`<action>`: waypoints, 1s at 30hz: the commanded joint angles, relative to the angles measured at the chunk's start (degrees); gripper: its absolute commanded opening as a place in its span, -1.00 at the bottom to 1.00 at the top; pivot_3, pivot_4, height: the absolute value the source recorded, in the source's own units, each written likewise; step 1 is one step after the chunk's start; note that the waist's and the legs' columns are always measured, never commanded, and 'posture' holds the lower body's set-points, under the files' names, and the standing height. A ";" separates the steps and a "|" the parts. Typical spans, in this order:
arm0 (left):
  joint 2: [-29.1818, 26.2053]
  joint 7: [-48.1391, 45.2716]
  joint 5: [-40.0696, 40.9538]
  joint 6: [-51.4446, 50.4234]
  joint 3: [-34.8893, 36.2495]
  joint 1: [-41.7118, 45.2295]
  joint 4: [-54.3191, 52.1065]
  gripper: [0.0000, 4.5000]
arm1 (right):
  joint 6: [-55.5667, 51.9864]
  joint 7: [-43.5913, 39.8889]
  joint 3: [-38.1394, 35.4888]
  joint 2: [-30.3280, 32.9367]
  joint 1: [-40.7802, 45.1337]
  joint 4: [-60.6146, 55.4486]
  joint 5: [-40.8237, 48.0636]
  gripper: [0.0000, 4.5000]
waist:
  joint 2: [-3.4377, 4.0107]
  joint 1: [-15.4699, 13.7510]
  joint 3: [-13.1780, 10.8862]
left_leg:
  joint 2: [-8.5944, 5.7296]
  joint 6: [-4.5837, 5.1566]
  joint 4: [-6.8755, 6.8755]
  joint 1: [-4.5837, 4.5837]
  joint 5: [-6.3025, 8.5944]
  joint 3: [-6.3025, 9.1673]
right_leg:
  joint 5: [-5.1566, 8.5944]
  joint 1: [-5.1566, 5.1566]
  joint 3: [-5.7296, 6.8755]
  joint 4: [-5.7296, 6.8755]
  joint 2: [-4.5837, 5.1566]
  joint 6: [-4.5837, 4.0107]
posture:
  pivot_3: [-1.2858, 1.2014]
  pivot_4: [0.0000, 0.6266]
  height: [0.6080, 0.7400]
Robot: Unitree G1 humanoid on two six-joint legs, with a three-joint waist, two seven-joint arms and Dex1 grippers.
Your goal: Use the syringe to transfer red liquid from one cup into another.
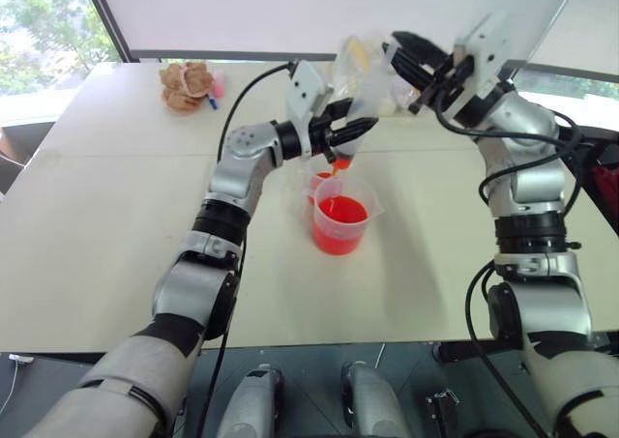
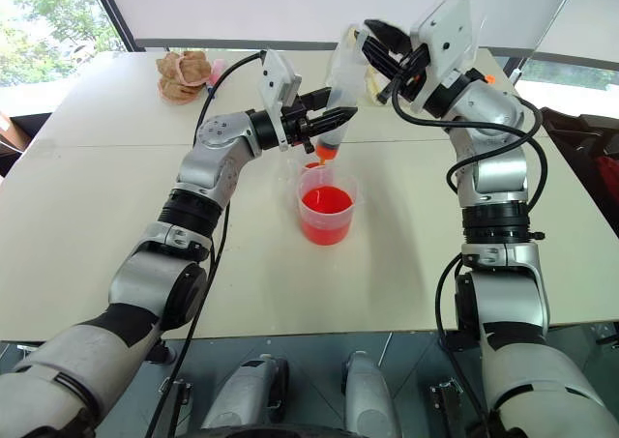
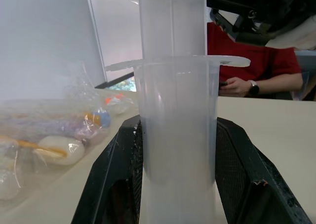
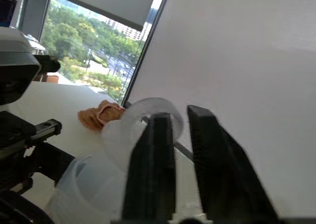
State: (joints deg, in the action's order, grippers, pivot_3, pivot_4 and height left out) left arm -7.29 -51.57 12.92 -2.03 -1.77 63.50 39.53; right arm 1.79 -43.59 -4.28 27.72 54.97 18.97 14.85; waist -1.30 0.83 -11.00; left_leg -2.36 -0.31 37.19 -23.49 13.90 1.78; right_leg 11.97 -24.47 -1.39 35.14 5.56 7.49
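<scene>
The syringe [image 2: 340,90] is being clamped at its barrel by the left gripper [image 2: 311,125], tilted, orange tip at 6 o'clock above the smaller cup. The right gripper [image 2: 379,46], jaws closed, is sitting at the plunger end, at 1 o'clock.

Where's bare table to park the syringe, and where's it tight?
Free: the wide stretch of table right of the big cup, and the near-left stretch below the brown lump. Tight: around the small cup behind the big one, under the syringe, and the bagged items at the far edge.
</scene>
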 commanded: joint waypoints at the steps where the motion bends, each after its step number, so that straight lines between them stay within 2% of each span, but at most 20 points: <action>1: -0.16 -0.22 -0.14 1.06 0.01 1.78 -1.83 -0.37 | 0.84 -0.13 -0.67 -0.26 2.39 -0.43 0.53 -0.99 | 0.00 0.00 0.00 | 0.00 0.00 0.00 0.00 0.00 0.00 | 0.00 0.00 0.00 0.00 0.00 0.00 | 0.03 -0.52 0.96; 13: -0.84 1.82 1.89 -0.23 2.65 4.20 -3.11 -0.37 | -1.38 1.93 0.57 -6.53 -0.76 -1.55 0.81 -0.99 | 0.00 0.01 0.00 | 0.00 -0.01 0.00 0.00 0.00 0.01 | 0.00 -0.01 0.01 0.02 0.00 0.00 | 0.03 -0.52 0.96; 30: -0.91 2.71 1.92 0.29 3.46 5.38 -2.81 -0.37 | -5.37 0.75 3.76 -9.59 -6.49 -7.29 0.23 -0.99 | 0.01 0.05 0.00 | -0.01 -0.01 0.00 0.00 0.00 0.01 | 0.00 -0.02 0.01 0.04 0.00 0.00 | 0.03 -0.52 0.96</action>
State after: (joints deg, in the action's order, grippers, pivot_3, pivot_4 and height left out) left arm -8.40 -51.02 12.97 -3.50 -0.97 63.87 39.67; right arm -2.63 -39.76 -5.38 20.05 50.17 14.32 14.79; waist -1.29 0.88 -11.00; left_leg -2.37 -0.32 37.19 -23.49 13.89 1.79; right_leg 11.96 -24.50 -1.38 35.19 5.56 7.49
